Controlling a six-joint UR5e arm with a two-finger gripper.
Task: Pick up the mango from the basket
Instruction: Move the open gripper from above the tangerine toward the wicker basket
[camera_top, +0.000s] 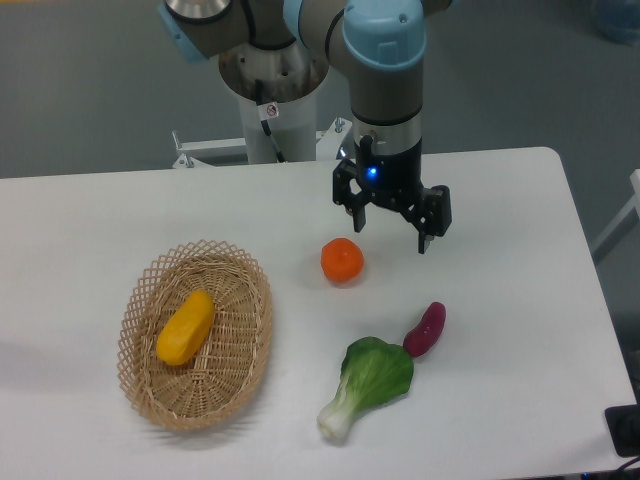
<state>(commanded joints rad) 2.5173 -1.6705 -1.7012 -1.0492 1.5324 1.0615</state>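
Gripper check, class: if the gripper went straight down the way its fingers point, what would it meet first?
Probably bare table. The gripper hangs open, pointing down, just right of the orange and apart from it. Depth is unclear from one view, so a finger might graze that fruit.

A robotics lab: a grey-and-blue industrial robot arm (380, 90) on a white pedestal (272, 110) at twelve o'clock of a plain white worktop (500, 350), grey floor (90, 90) beyond.
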